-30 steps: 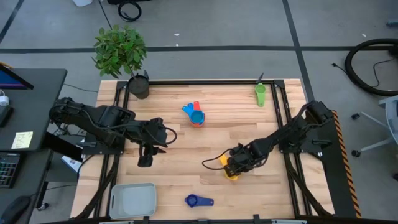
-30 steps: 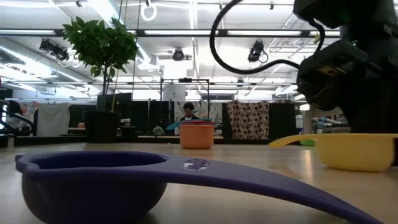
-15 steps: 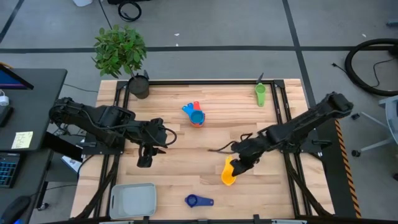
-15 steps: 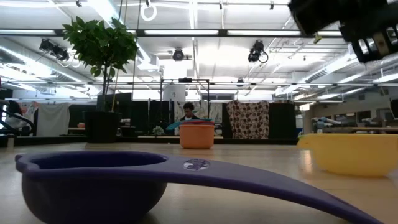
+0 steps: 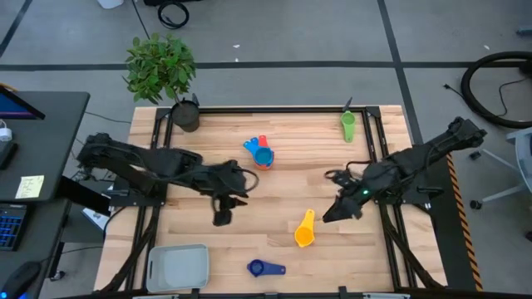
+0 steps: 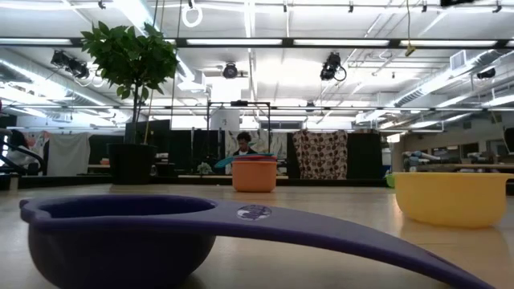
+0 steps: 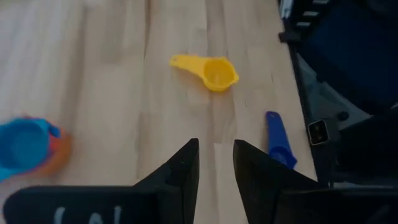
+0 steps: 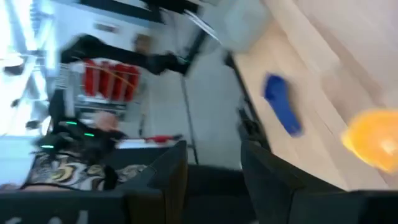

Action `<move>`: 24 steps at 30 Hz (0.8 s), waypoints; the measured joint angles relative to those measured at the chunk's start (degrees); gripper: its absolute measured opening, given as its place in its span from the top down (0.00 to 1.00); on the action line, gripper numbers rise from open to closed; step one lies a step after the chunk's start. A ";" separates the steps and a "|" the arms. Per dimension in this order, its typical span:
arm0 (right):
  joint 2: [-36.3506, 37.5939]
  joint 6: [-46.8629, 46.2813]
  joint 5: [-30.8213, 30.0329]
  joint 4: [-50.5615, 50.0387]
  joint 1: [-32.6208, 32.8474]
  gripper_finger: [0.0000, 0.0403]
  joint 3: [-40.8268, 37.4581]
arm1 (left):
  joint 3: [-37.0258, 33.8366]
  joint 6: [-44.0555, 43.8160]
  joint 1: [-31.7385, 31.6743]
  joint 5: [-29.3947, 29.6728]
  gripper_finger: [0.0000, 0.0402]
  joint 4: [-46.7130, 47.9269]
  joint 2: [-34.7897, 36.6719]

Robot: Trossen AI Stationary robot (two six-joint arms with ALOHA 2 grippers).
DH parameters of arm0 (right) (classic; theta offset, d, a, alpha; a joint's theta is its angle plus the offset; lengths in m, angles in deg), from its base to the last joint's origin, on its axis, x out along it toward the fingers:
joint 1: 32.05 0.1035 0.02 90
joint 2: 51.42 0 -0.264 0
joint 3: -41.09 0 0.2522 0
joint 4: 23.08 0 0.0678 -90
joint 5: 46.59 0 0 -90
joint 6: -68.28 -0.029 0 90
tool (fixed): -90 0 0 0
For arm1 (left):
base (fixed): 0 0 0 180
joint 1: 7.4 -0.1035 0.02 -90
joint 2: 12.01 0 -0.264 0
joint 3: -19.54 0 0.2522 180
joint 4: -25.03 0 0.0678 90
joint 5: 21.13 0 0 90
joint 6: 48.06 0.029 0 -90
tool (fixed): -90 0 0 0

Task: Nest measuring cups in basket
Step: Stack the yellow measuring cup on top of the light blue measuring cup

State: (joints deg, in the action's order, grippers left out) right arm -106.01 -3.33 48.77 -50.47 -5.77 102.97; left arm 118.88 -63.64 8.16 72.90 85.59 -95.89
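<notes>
High view shows the grey basket (image 5: 177, 267) at the near-left corner of the wooden table (image 5: 249, 178), and it holds no cup. The yellow measuring cup (image 5: 304, 231) lies free on the wood in the near-middle part, its bowl toward the near edge and its handle pointing away and a little toward the right arm's side. So its long axis runs roughly from near to far.

The right gripper (image 5: 332, 213) hangs just beside this cup, on the right-arm side and slightly farther from the near edge. In the right wrist view its two fingers (image 8: 166, 174) stand apart with nothing between them, so it is released and empty. The left gripper (image 5: 222, 218) is over the middle of the table, well apart from the cup; in the left wrist view its fingers (image 7: 181, 171) have only a narrow gap and hold nothing, and the yellow cup lies ahead of them.

The dark blue cup (image 5: 264, 268) lies at the near edge, between the basket and the yellow cup. A small stack of light blue, orange and red cups (image 5: 261, 154) stands in the far-middle part, and the green cup (image 5: 348, 126) is at the far-right corner.

I judge that only the cups in the small stack are nested so far. The right arm is nearer to the yellow cup, but the basket lies on the left arm's side.
</notes>
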 joint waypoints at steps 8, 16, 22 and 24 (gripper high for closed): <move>4.23 10.13 -4.39 6.89 3.04 0.62 0.00 | -0.09 -7.84 -2.65 -1.30 0.74 -9.81 -12.22; 5.39 16.19 -3.85 12.88 4.95 0.62 0.00 | -0.04 -18.71 -2.89 -6.30 0.74 -28.19 -22.65; 5.96 16.54 -3.22 13.65 5.61 0.62 0.00 | -0.09 -25.81 -2.52 -6.33 0.74 -32.25 -29.61; 6.12 16.72 -2.59 13.62 5.61 0.62 0.00 | -0.09 -27.19 -2.50 -6.32 0.74 -33.44 -31.48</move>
State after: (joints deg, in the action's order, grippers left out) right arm -99.89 13.40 46.17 -36.86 -0.16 102.97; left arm 118.79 -90.84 5.66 66.58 52.15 -127.37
